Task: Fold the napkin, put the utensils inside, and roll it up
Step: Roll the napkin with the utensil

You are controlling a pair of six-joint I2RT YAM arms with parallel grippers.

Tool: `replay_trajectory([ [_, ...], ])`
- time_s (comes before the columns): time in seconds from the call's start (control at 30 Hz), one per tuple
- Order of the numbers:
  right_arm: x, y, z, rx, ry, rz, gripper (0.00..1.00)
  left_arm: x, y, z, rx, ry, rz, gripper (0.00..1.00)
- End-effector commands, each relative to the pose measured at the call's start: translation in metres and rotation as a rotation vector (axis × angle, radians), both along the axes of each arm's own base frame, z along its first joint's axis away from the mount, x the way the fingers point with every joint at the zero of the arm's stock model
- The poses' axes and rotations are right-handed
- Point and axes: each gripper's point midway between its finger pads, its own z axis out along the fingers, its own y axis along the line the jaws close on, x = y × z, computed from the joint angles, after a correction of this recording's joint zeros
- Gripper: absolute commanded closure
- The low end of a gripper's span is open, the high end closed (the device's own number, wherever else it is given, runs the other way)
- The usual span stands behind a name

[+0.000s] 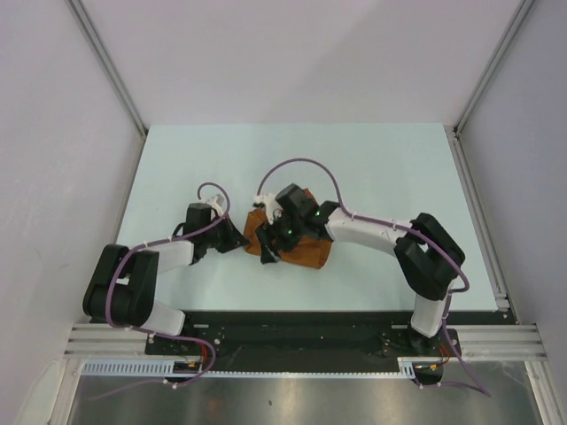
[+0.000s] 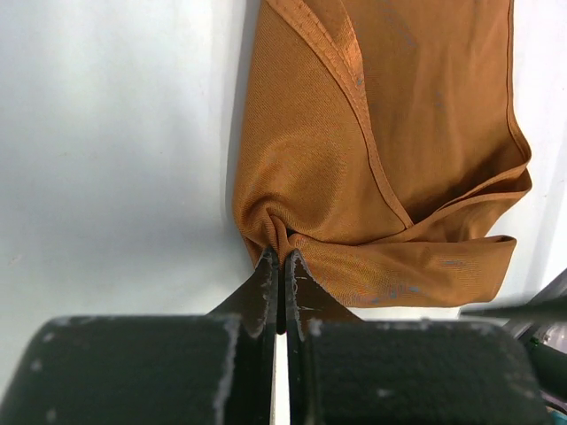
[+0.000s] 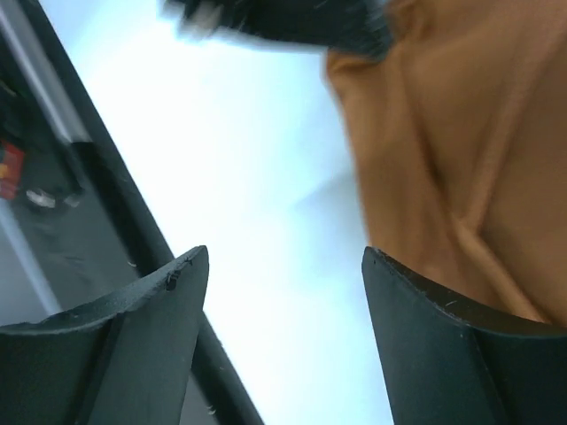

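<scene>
my left pincer (image 2: 282, 259): pressed together, pinching left edge of napkin (image 2: 381, 133) | my right pincer (image 3: 283, 266): spread, at napkin's edge | napkin folded on table (image 2: 106, 142)

Napkin (image 2: 390, 133): fine-woven soft cloth, faint sheen along the folds, stitched hem; table (image 2: 106, 133): smooth matt surface; left gripper (image 2: 282, 258) fingers (image 2: 266, 297): matt black plastic, edges scuffed and scratched.
</scene>
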Motion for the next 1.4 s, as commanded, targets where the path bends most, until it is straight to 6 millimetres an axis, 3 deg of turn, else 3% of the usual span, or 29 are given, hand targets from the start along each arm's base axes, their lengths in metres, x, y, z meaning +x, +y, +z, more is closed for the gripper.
replay_trajectory([
  [0.0,0.020,-0.012,-0.004,-0.113,-0.399,-0.048,0.25,0.009,-0.002,0.008,-0.025,-0.010,-0.002,1.00],
  [0.43,0.002,-0.017,-0.031,-0.243,-0.659,0.048,0.30,0.011,-0.001,0.009,-0.026,-0.009,0.001,1.00],
  [0.57,0.004,-0.009,-0.017,-0.211,-0.760,0.040,0.30,0.010,-0.002,0.008,-0.027,-0.006,-0.002,1.00],
  [0.9,0.011,-0.012,-0.028,-0.268,-0.834,0.074,0.28,0.011,-0.003,0.008,-0.032,-0.006,-0.005,1.00],
  [1.37,0.020,-0.017,-0.060,-0.316,-0.759,0.126,0.32,0.012,-0.005,0.012,-0.045,-0.016,-0.018,1.00],
])
